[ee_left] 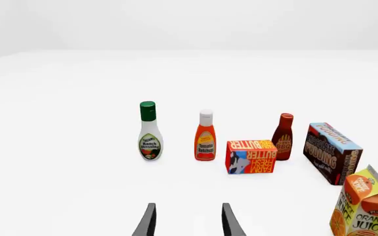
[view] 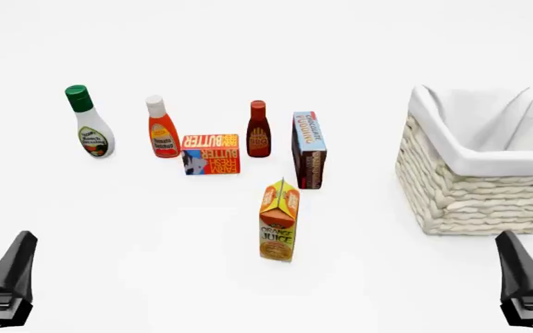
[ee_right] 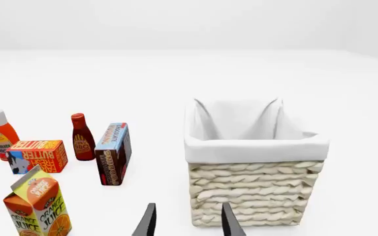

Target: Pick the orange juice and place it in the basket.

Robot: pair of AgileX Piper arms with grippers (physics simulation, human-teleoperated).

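Near the middle of the white bench (view: pixel 155 236) stands the orange juice (view: pixel 279 220), an upright gable-top carton, closer to the arms than the other groceries. Just behind it is the chocolate pudding box (view: pixel 309 149), with a red butter box (view: pixel 210 154), a dark sauce bottle (view: pixel 258 129), a ketchup bottle (view: pixel 162 127) and a ranch dressing bottle (view: pixel 88 123) ranged to the left. The basket (view: pixel 470 187), woven and cloth-lined, sits well apart on the right. The left gripper (ee_left: pixel 187 221) and the right gripper (ee_right: pixel 187 221) both hang low at the near edge, fingers apart, holding nothing.

The step in hand looks like the first reach for the carton. It stands between the arms, and the basket is on the right arm's side, so that arm seems the better choice. Closing on the carton's flat sides below the gable would likely keep it from tipping toward the pudding box.

Only the front view shows carton, basket and both arms together. The right wrist view alone shows the basket's lining from the side, while the left wrist view reaches the ranch bottle and misses the basket entirely
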